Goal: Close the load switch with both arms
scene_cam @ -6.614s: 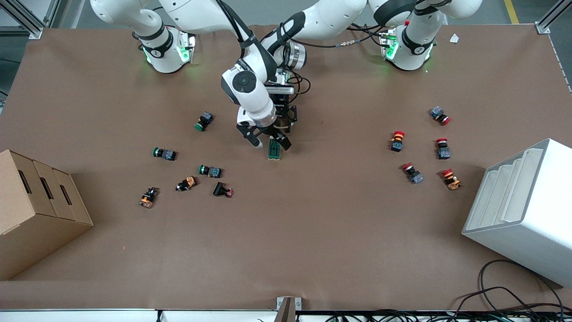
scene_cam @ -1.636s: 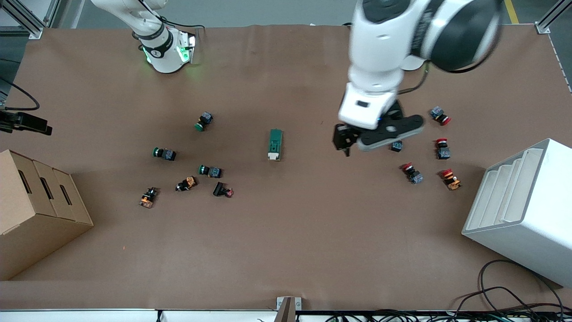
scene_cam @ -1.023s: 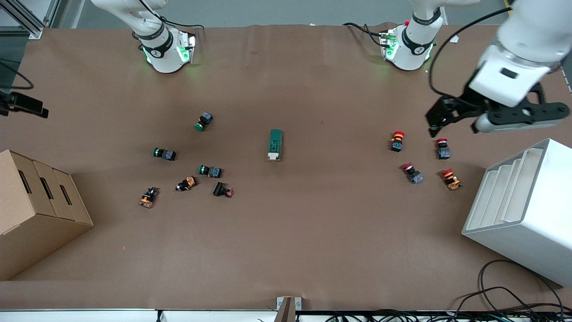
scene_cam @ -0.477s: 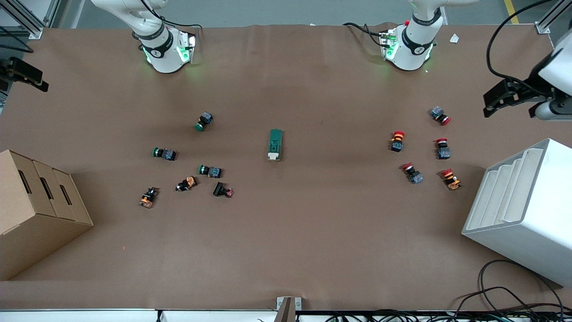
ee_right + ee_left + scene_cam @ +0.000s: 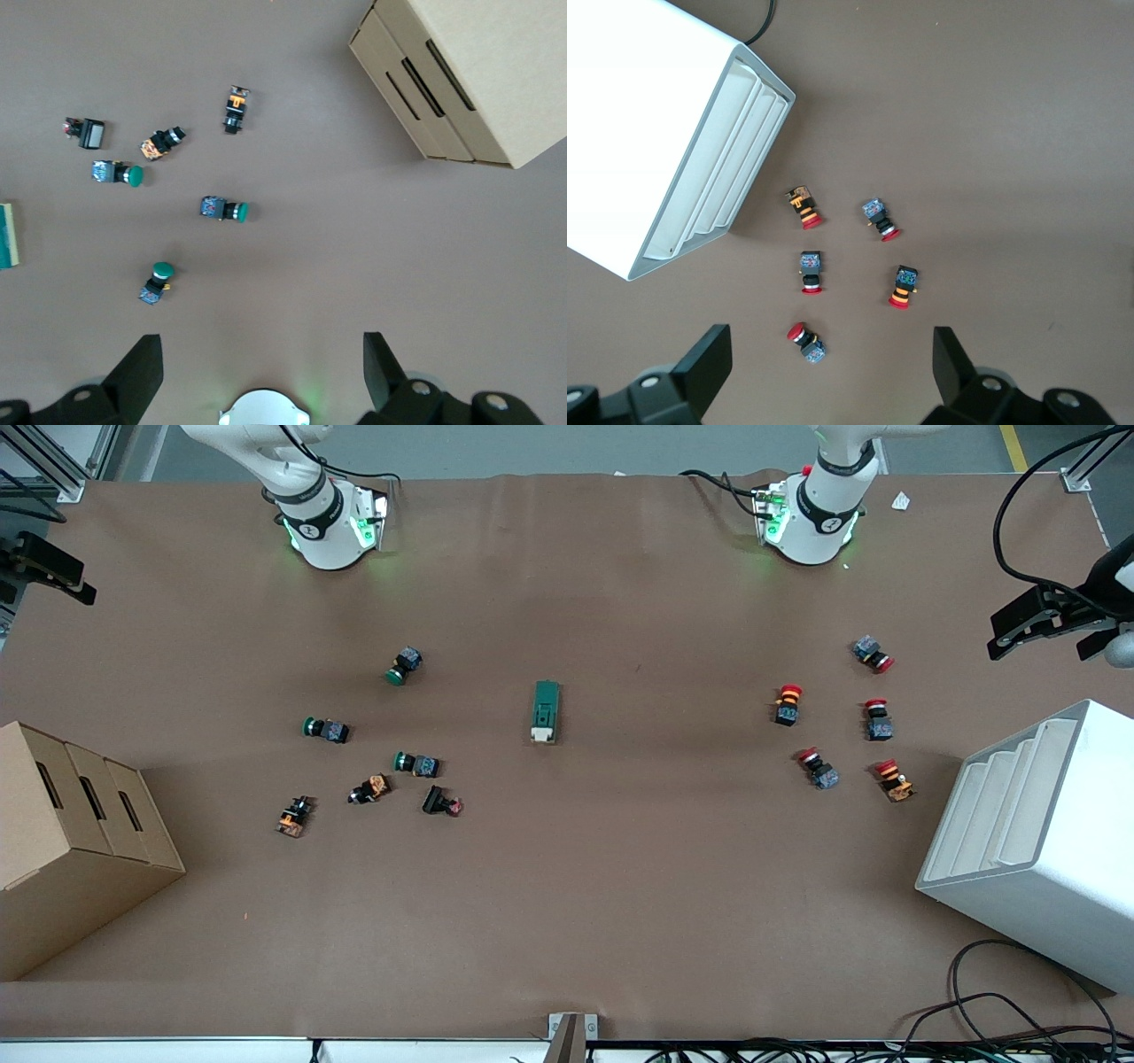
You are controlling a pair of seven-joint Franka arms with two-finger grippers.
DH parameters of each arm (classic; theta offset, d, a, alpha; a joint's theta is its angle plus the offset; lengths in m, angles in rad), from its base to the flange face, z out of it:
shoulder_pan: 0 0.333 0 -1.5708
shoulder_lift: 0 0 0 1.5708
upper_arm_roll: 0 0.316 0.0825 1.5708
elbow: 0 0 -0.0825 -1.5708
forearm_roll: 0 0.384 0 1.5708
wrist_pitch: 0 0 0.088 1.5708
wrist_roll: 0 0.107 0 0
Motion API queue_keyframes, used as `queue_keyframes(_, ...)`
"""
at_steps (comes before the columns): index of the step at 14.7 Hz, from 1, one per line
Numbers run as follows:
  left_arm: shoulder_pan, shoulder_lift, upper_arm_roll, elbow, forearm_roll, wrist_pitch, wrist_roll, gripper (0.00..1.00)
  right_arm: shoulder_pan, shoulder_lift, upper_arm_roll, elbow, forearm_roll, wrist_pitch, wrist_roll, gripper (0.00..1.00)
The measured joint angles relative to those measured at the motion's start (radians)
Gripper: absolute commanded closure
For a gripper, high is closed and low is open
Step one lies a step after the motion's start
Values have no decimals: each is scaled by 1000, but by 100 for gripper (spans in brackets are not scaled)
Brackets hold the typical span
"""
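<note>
- I use the load switch (image 5: 546, 711) as my landmark: it lies flat on the table (image 5: 620, 886) about midway between the two arms' ends, touched by nothing.
- Its long axis runs from the robots' bases toward the front camera, with the white lever piece at the end nearer that camera.
- My left gripper (image 5: 1050, 622) hangs well away from the switch — out over the table edge at the left arm's end, above the white rack (image 5: 1028, 841) and the red push buttons (image 5: 897, 288). Its fingers (image 5: 709, 365) are spread wide and carry nothing.
- My right gripper (image 5: 261, 376) is also well apart from the switch, up over the right arm's end; its wrist view catches only an edge of the green block. Its fingers stand spread, holding nothing.
- Neither arm looks clearly nearer — both sit withdrawn, one on each flank of the switch.
- I judge the lever already home, since the switch lies alone.
</note>
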Motion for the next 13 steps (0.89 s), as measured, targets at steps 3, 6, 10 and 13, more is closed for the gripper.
queue_keyframes(3, -1, -19, 5, -17, -2, -34, 18, 0, 0, 0, 0, 5, 9, 2, 40, 0)
queue_keyframes(6, -2, -44, 16, -44, -2, -33, 23, 0, 0, 0, 0, 23, 13, 4, 57, 0)
queue_keyframes(10, -12, -55, 18, -60, -3, 4, 23, 0, 0, 4, 0, 28, 13, 5, 57, 0)
queue_keyframes(13, -15, -55, 18, -71, -5, 22, 23, 0, -1, 17, 0, 39, 13, 2, 57, 0)
